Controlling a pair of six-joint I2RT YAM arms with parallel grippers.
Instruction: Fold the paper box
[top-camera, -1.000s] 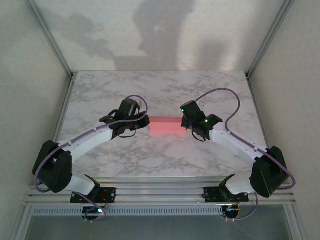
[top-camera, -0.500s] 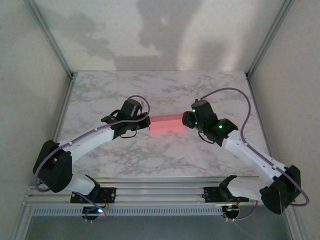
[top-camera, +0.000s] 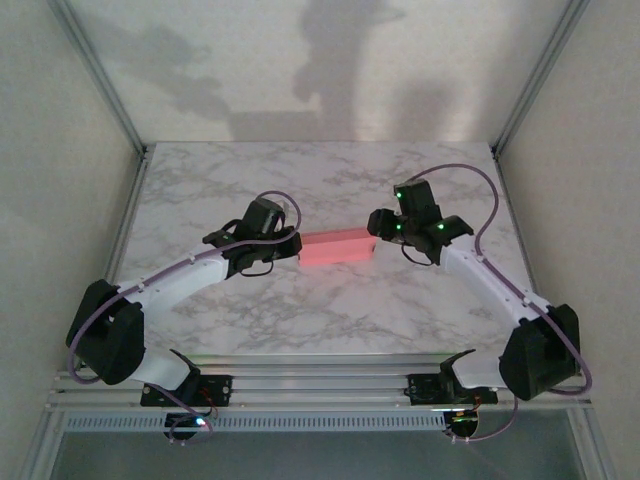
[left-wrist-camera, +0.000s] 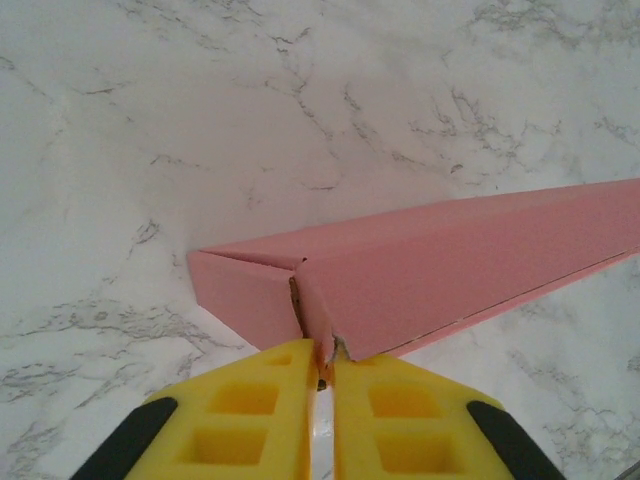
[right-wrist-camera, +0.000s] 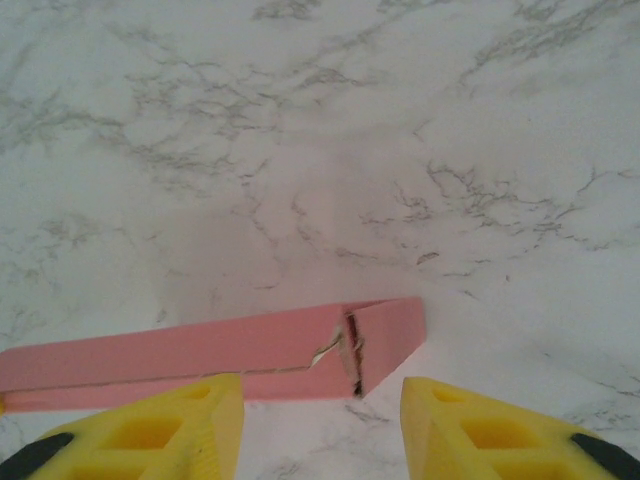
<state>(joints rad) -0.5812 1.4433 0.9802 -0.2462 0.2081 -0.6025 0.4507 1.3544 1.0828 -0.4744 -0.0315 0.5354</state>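
The paper box is held up pink side out above the middle of the marble tabletop, a long flat bar running left to right between the two arms. The left claw is pinched together on the thin cardboard edge at the box's left end, where two folded faces meet at a corner seam. The right claw stands apart, hanging just near of the box's right end without touching it.

The box looks almost fully formed, so the work left is probably closing or checking the ends. The weak spot is the right end flap: the right wrist view shows a dark gap and a ragged pale sliver at its seam, which suggests the tuck is not fully home. It could spring back open if nothing presses it in.

Other risks from here:
- The left claw grips only a thin edge. A pull or twist while it is clamped could tear or crease the cardboard, or reopen the left corner.
- The box is light and held only at one end, so a push from the right could slide or pivot it.
- If the right claw closes off-centre, it could crush the hollow end.
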